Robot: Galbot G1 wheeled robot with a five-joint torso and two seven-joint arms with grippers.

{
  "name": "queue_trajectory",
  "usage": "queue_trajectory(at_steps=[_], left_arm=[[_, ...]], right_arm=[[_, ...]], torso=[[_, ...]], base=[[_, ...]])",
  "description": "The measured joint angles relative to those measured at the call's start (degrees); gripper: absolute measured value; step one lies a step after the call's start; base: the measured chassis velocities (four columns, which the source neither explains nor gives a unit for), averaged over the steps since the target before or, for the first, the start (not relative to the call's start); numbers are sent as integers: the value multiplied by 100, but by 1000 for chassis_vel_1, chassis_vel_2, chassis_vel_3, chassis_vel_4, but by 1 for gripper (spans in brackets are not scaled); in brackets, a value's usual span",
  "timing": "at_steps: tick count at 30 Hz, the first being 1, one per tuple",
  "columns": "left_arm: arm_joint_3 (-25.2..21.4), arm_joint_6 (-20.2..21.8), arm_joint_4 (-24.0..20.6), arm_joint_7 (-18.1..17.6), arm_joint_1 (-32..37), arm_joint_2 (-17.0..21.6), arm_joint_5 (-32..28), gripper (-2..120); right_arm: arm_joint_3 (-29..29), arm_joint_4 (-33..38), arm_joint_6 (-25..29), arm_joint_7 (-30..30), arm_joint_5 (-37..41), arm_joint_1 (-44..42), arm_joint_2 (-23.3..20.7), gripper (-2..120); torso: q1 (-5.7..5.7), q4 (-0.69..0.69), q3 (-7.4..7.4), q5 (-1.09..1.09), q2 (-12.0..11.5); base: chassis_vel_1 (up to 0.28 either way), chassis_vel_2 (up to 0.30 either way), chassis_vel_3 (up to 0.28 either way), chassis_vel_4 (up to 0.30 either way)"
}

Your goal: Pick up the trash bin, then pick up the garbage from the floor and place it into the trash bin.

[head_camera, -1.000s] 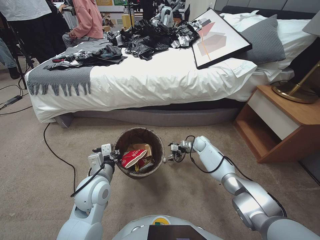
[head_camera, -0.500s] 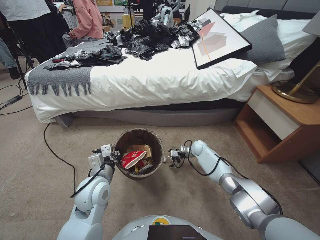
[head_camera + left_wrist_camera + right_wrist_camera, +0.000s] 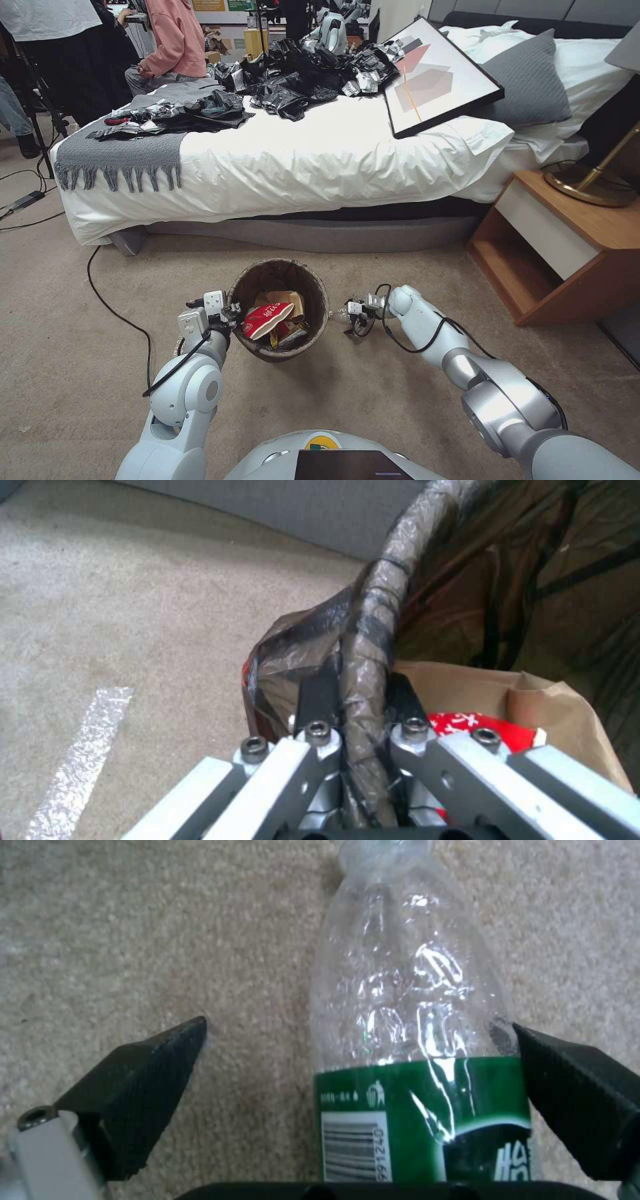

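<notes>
- In the head view, the fingers of the left gripper [image 3: 230, 312] are seen clenched on the rim of the small round brown trash bin lined with a dark brown translucent bag [image 3: 313, 280], which is held over the beige carpet [image 3: 80, 373]. The right gripper [image 3: 351, 311] is seen low, just beside the bin on its right, with its fingers spread. Inside the bin, a red-and-white crushed paper cup [image 3: 267, 315] is seen resting against brown paper [image 3: 285, 297].
- In the left wrist view, the two dark fingers [image 3: 315, 700] are seen pinched on the bag-wrapped rim of the bin [image 3: 373, 645], one outside and one inside.
- In the right wrist view, the black fingers [image 3: 143, 1085] are seen released on either side of a clear plastic bottle with a green label [image 3: 413, 1040] lying on the carpet beside the bin; one finger is close against the bottle, the other stands apart.
- The grasp is judged best made by centring the bottle between the fingers before closing, since thin, crumpled plastic may slip or squirt sideways; the bin should be held level meanwhile.
</notes>
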Motion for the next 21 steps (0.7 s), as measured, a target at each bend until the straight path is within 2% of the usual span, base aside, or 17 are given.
queue_trajectory(at_steps=[8,19,21], left_arm=[[13,0,30,1,8,2,8,2],[27,0,61,3,2,6,11,2],[27,0,61,3,2,5,11,2]], right_arm=[[36,-14,-81,-1,-12,-47,-15,99],[129,56,-92,-149,-79,-167,-76,74],[136,60,-91,-152,-79,-172,-77,72]], torso=[[0,0,0,0,0],[-1,-2,-2,-5,2],[-1,-3,-2,-5,2]], base=[[0,0,0,0],[0,0,0,0],[0,0,0,0]])
